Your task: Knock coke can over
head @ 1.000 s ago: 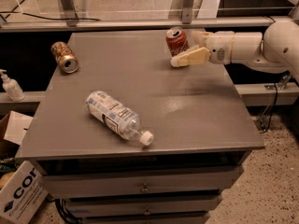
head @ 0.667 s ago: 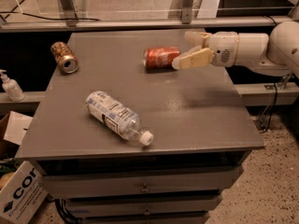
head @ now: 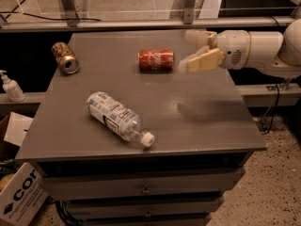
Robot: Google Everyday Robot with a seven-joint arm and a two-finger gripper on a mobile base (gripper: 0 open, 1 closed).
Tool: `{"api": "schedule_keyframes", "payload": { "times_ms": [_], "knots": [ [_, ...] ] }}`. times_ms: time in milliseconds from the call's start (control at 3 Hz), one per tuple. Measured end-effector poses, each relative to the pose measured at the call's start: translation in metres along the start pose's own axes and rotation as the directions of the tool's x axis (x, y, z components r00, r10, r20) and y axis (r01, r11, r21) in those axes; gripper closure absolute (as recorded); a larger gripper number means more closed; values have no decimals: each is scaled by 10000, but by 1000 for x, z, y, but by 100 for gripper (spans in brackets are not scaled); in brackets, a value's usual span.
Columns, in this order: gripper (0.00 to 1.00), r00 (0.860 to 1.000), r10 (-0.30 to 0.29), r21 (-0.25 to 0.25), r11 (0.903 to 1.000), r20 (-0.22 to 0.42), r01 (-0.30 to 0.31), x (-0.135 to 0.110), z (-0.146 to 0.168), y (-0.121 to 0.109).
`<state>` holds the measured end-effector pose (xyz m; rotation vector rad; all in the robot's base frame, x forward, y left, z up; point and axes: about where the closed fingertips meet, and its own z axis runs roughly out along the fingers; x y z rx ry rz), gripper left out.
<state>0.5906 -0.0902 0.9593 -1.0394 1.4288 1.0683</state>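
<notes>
The red coke can (head: 156, 60) lies on its side on the grey table top (head: 188, 121), toward the back middle, its length running left to right. My gripper (head: 192, 51) hovers just right of the can, a small gap away, on the white arm (head: 263, 48) reaching in from the right. Its two tan fingers (head: 203, 61) are spread apart and hold nothing.
A gold-brown patterned can (head: 65, 57) lies at the back left. A clear plastic bottle with a white label (head: 118, 118) lies on its side at the front left. A metal rail (head: 141, 22) runs behind the table. A cardboard box (head: 19, 197) and a pump bottle (head: 10, 86) are at the left.
The coke can went from upright at the gripper to lying on its side, and rolled left. The gripper stayed to its right, now slightly apart from it.
</notes>
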Motion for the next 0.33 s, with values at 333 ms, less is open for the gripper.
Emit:
{"api": "schedule_keyframes", "payload": {
  "times_ms": [333],
  "knots": [
    [0, 10000, -1, 241, 9997, -10, 1, 0, -11, 6]
  ]
}}
